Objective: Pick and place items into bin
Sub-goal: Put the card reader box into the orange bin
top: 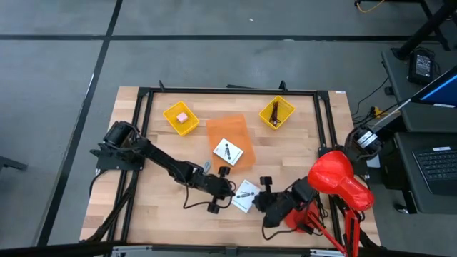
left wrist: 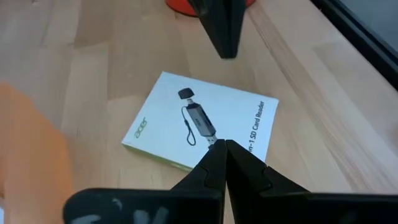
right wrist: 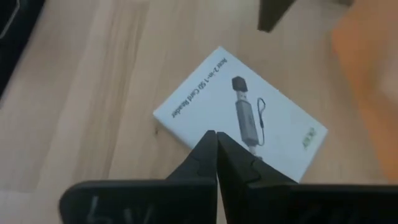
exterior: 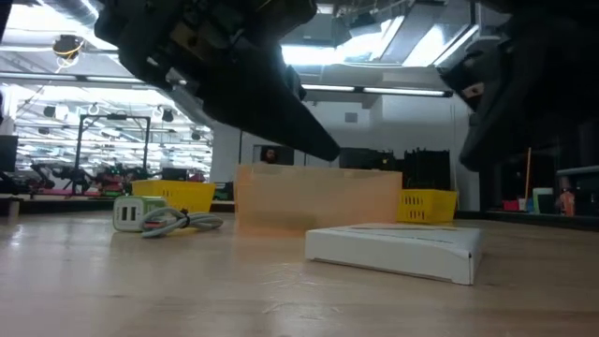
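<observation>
1. The surface (top: 157,207) is pale wooden planking with a black frame around it.
2. A flat white card box (top: 246,195) with a printed card-reader picture lies near the front edge, between both claws.
3. A second white box (top: 228,152) rests in the translucent orange bin (top: 228,132).
4. Two yellow baskets (top: 181,118) sit toward the back edge.
5. The left claw (top: 230,190) has its fingers together, empty, just above the front box.
6. The right claw (top: 258,202) is likewise pressed together, empty.
7. Only the wrist views show the box's lettering; only the low view shows a green-and-white charger (exterior: 131,214) with a cord.
</observation>
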